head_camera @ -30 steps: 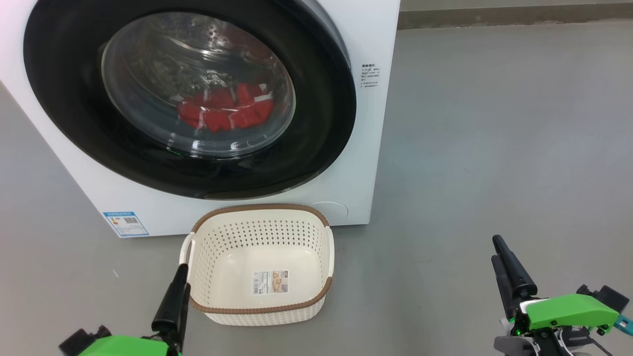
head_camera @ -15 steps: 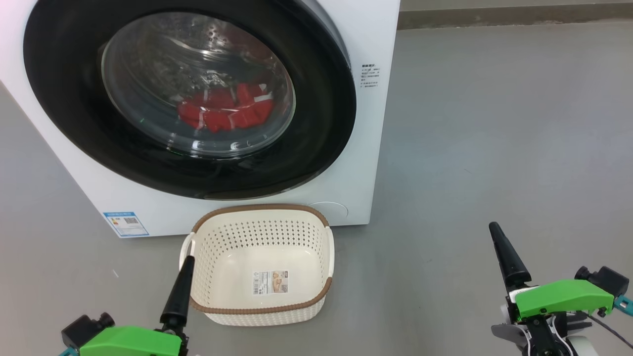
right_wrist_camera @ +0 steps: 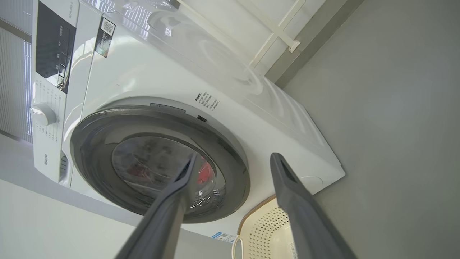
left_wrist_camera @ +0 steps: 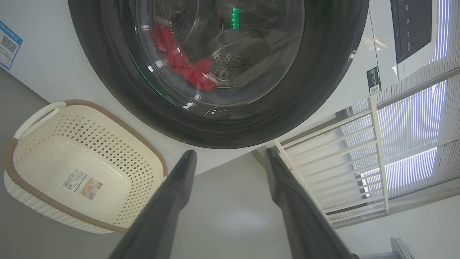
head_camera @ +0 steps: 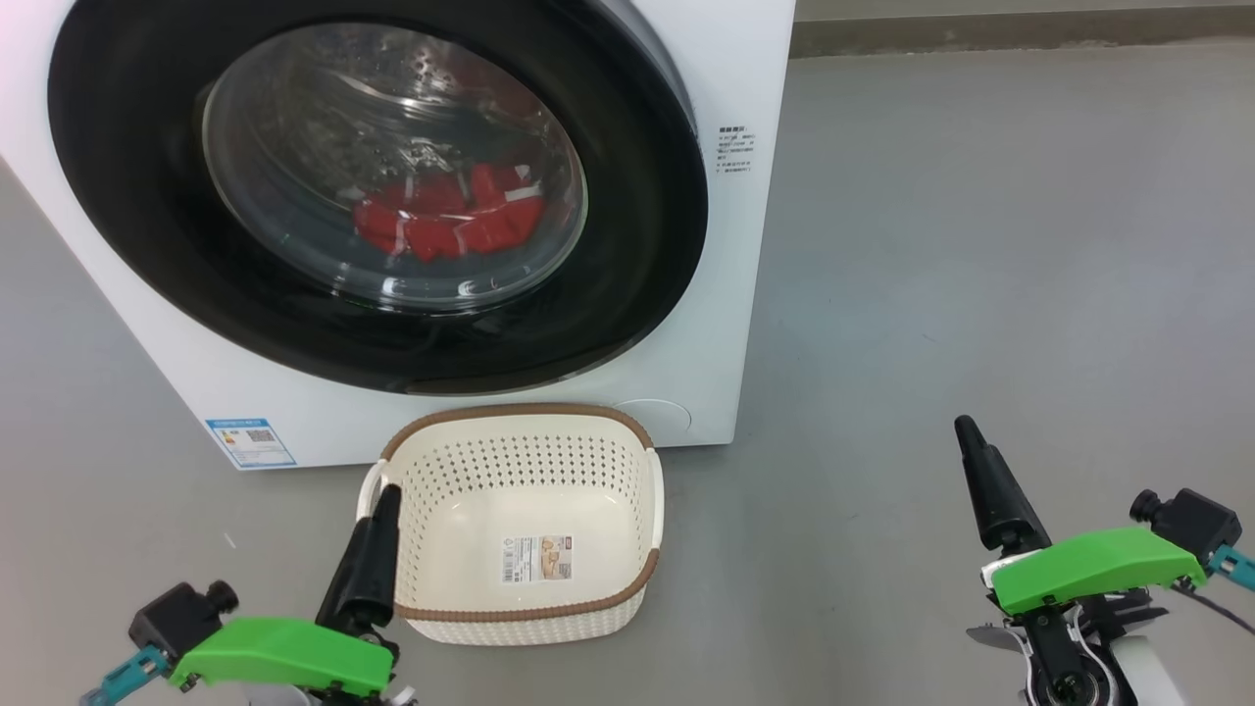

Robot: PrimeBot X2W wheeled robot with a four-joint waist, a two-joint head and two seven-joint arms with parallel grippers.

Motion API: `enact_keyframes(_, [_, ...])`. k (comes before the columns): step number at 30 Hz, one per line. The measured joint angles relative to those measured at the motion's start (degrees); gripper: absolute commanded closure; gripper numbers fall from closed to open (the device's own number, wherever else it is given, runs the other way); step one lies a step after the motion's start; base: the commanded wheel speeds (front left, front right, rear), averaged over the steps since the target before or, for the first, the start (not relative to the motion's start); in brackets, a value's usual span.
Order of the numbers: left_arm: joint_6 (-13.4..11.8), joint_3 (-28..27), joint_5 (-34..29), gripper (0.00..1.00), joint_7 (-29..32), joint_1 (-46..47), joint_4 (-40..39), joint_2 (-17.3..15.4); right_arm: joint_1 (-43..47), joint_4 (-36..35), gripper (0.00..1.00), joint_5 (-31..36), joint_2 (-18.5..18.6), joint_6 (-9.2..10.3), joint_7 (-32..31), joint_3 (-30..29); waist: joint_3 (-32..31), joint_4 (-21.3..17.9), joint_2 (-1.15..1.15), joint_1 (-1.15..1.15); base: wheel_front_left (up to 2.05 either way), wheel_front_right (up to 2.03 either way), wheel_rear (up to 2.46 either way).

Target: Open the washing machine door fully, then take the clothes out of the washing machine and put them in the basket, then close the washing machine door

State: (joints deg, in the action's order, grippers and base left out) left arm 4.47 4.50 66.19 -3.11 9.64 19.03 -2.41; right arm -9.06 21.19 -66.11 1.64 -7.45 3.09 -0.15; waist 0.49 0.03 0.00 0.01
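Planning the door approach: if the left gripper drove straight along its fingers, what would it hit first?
The left gripper would probably meet the black lower rim of the washing machine door first, passing beside the basket; depth is unclear.

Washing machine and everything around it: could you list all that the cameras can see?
washer: one, white, on the floor facing the robot
door: one, black with a clear glass centre, on the washer's front
clothes: one heap, red with white, inside behind the glass
basket: one, cream with a brown rim, on the floor before the washer
label: one, paper, on the basket's bottom
sticker: one, blue, washer's lower corner
panel: one, dark, above the door
knob: one, white, beside the panel
rail: one, white, beyond the washer
floor: grey
left claw: one, dark, open, beside the basket
right claw: one, dark, open, over bare floor
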Motion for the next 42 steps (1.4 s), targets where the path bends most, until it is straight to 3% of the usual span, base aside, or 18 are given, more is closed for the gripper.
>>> enact_keyframes(22, [-4.53, 3.35, -18.98, 0.0, -3.55, 3.65, 1.01, -0.86, -2.78, -2.24, 0.0, 24.99, 0.23, 0.0, 3.55, -1.66, 0.59, -0.63, 0.0, 0.0, 0.0, 0.0, 0.0])
enact_keyframes(42, [-7.05, 6.83, -33.32, 0.0, -6.66, 7.17, 2.21, -1.99, -5.36, -3.33, 0.0, 41.35, 0.44, -0.01, 6.81, -2.82, 1.18, -0.79, 0.0, 0.0, 0.0, 0.0, 0.0])
